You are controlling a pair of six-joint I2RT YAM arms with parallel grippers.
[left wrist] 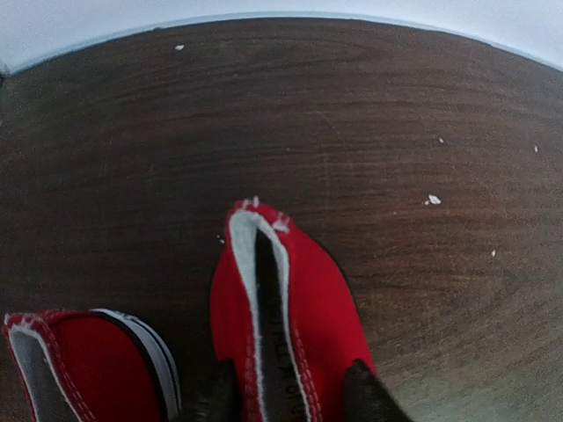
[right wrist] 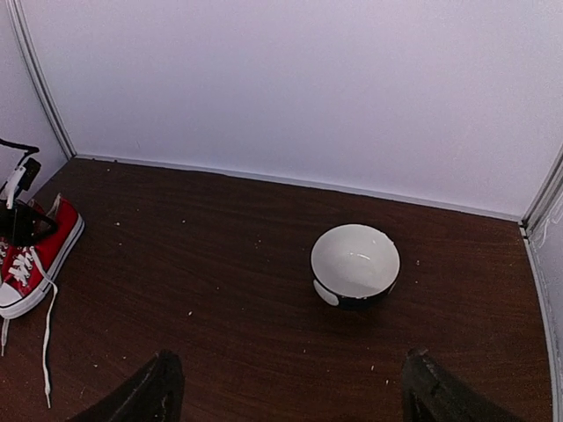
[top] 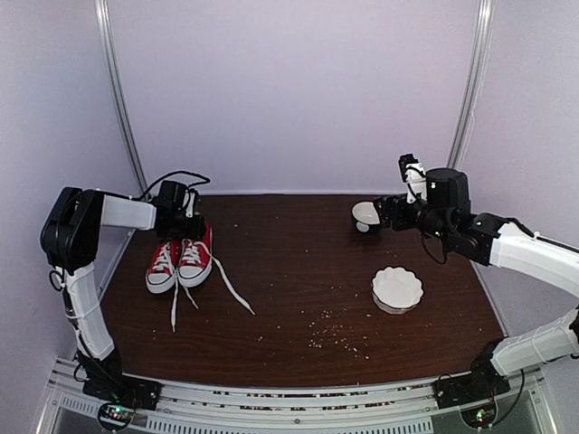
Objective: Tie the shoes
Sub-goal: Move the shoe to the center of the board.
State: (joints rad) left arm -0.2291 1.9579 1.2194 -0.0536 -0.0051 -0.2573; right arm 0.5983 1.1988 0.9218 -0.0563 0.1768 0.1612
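The left hand (left wrist: 290, 397) straddles the heel of a red sneaker (left wrist: 299, 299), clamped or not unclear, toe pointing toward the front edge; the right hand (right wrist: 286, 387), spread wide, is well apart.

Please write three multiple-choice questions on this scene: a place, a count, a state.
1. Where on the dark brown wooden table does the pair of red canvas sneakers stand? A left side; B centre; C right side.
2. How many white dishes are on it? A one; B two; C three.
3. The long white laces are: A tied in bows; B loose on the table; C removed.
1 A: they stand by the left end effector. 2 B: a round white bowl, dark outside, and a scalloped white dish. 3 B: their ends trail over the wood.
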